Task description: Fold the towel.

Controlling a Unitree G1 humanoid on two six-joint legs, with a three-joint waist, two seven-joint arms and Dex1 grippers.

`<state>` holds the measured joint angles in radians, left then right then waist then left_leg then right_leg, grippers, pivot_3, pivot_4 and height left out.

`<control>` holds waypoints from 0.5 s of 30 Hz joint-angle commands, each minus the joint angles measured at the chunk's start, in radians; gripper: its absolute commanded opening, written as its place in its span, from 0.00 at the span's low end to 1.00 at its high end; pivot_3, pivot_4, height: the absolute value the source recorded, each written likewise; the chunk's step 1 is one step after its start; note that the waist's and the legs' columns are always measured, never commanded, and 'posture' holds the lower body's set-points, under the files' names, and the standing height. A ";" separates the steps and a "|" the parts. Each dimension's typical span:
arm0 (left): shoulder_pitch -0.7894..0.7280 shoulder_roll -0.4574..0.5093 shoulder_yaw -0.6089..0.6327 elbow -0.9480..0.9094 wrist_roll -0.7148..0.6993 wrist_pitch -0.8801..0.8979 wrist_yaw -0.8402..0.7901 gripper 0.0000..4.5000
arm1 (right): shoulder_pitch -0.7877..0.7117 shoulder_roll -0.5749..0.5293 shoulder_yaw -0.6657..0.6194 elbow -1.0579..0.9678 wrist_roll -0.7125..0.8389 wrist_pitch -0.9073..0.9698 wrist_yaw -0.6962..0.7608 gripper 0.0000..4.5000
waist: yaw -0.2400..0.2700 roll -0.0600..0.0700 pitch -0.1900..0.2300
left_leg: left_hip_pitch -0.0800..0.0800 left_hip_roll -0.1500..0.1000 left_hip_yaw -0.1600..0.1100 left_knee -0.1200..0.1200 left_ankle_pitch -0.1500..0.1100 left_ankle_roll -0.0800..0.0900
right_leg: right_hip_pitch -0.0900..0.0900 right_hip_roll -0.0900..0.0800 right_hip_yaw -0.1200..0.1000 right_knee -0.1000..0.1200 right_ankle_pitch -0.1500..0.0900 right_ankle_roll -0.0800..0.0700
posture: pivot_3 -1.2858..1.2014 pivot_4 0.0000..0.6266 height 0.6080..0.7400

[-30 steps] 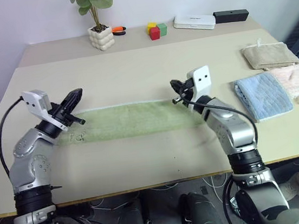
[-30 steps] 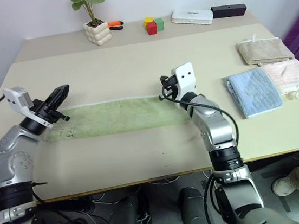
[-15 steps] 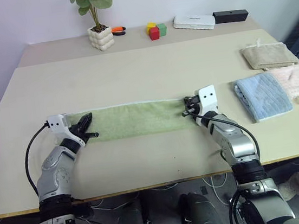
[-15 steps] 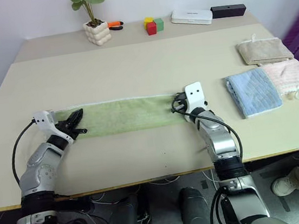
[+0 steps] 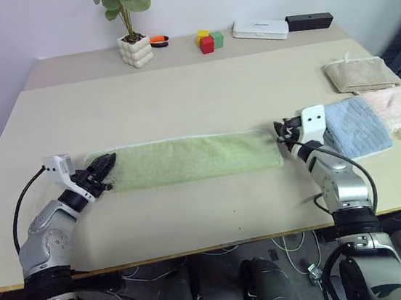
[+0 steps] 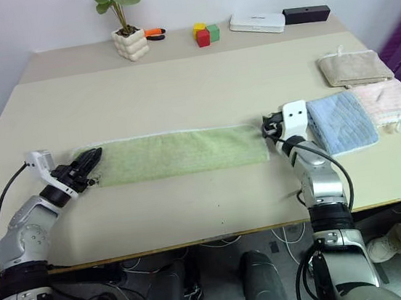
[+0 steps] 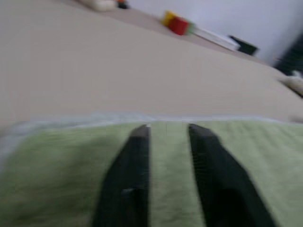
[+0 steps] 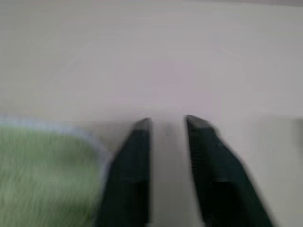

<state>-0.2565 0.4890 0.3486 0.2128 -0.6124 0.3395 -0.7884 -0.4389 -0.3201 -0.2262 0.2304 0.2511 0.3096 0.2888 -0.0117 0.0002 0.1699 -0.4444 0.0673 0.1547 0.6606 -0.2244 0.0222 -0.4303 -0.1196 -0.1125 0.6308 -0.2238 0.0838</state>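
The towel (image 5: 190, 158) is a long light green strip with whitish edging, lying flat across the near middle of the table (image 5: 193, 92). My left gripper (image 5: 104, 166) rests low at the towel's left end. In the left wrist view its fingers (image 7: 135, 156) are open over the green cloth (image 7: 255, 151), with nothing pinched between them. My right gripper (image 5: 281, 130) sits just off the towel's right end, open. In the right wrist view the right gripper (image 8: 166, 122) is over bare tabletop, with the towel's corner (image 8: 42, 165) beside one finger.
Folded light blue (image 5: 355, 125), pink (image 5: 399, 107) and beige (image 5: 361, 73) towels lie at the right edge, close to my right gripper. A potted plant (image 5: 135, 49), colored blocks (image 5: 209, 40), a white box (image 5: 261, 29) and a black box (image 5: 310, 20) line the far edge.
Both grippers came down to the table and spread apart, the right one moving right past the towel's right end. Both fingers have opened.
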 commanded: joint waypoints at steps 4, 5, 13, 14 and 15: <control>-0.117 0.077 -0.048 0.027 0.036 -0.078 -0.168 0.98 | 0.038 -0.042 -0.246 -0.283 0.328 0.370 -0.058 0.99 | 0.001 0.000 0.000 | -0.001 0.000 -0.003 0.000 0.000 0.001 | 0.000 0.000 0.000 0.000 0.000 0.000 | 0.52 0.24 1.00; -0.131 0.085 -0.064 0.028 0.037 -0.076 -0.200 0.98 | 0.049 -0.039 -0.276 -0.328 0.389 0.441 -0.078 0.99 | 0.001 0.000 0.000 | 0.000 0.000 -0.004 0.000 -0.001 0.001 | 0.000 0.000 0.000 -0.001 0.000 0.000 | 0.52 0.24 1.00; -0.293 0.119 -0.139 0.219 0.103 -0.181 -0.391 0.98 | 0.236 -0.021 -0.506 -0.540 1.015 0.876 -0.345 0.99 | 0.002 0.000 0.000 | -0.001 0.000 -0.005 -0.002 -0.002 0.001 | -0.001 0.000 -0.001 -0.001 0.000 0.000 | 0.52 0.24 1.00; -0.315 0.116 -0.147 0.243 0.110 -0.202 -0.415 0.98 | 0.278 -0.020 -0.514 -0.548 1.131 0.881 -0.408 0.99 | 0.005 0.000 0.000 | -0.001 0.000 -0.005 -0.002 -0.002 0.002 | -0.001 0.000 -0.001 -0.001 0.000 0.000 | 0.52 0.24 1.00; -0.332 0.112 -0.150 0.262 0.110 -0.212 -0.438 0.98 | 0.315 -0.026 -0.508 -0.557 1.229 0.873 -0.461 0.99 | 0.004 0.000 0.000 | -0.001 0.000 -0.006 -0.002 -0.002 0.002 | 0.000 0.000 -0.001 -0.002 0.000 -0.001 | 0.52 0.24 1.00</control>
<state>-0.5566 0.5931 0.2060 0.4639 -0.5086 0.1640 -1.1864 -0.1439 -0.3402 -0.7116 -0.2768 1.3018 1.1778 -0.0892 -0.0081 0.0002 0.1698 -0.4450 0.0671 0.1486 0.6583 -0.2262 0.0238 -0.4302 -0.1198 -0.1135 0.6286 -0.2242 0.0827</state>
